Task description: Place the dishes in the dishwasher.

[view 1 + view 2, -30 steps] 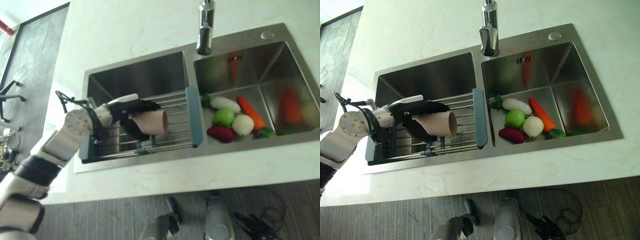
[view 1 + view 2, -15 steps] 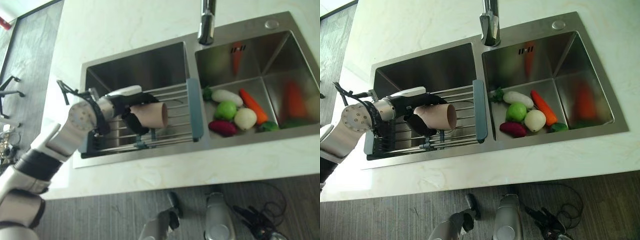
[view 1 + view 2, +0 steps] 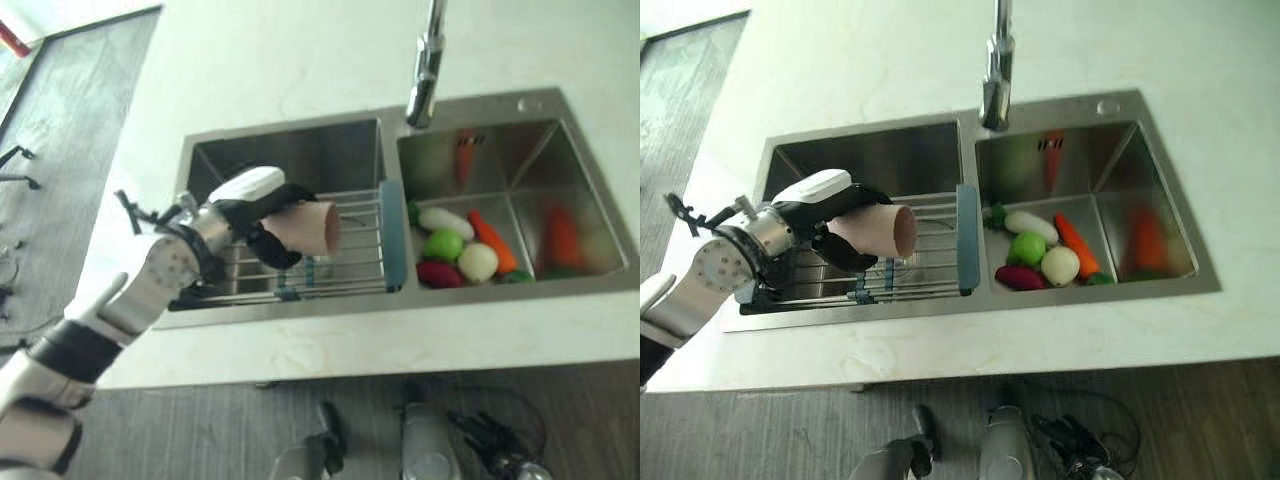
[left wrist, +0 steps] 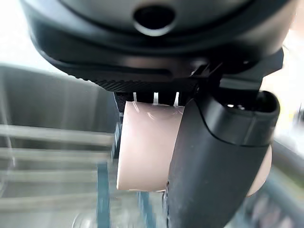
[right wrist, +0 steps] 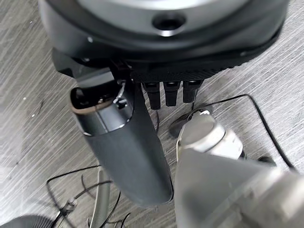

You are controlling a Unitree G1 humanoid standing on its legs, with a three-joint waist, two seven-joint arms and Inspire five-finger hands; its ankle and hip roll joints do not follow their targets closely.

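A beige cup lies on its side in my left hand, mouth pointing toward the right basin. The hand is shut on it, fingers over the top and thumb under the side. The left wrist view shows the cup pressed against the palm behind the dark thumb. Hand and cup hover just above the wire drying rack that spans the left basin of the steel sink. My right hand hangs low over the grey wood floor, holding nothing, its thumb relaxed.
The right basin holds vegetables: a white one, a green apple, a carrot, a purple one and a pale round one. A chrome faucet rises behind the divider. Pale countertop surrounds the sink.
The camera has moved, shifting the whole scene. My left hand has lifted the cup slightly higher off the rack and only just closed its fingers on it.
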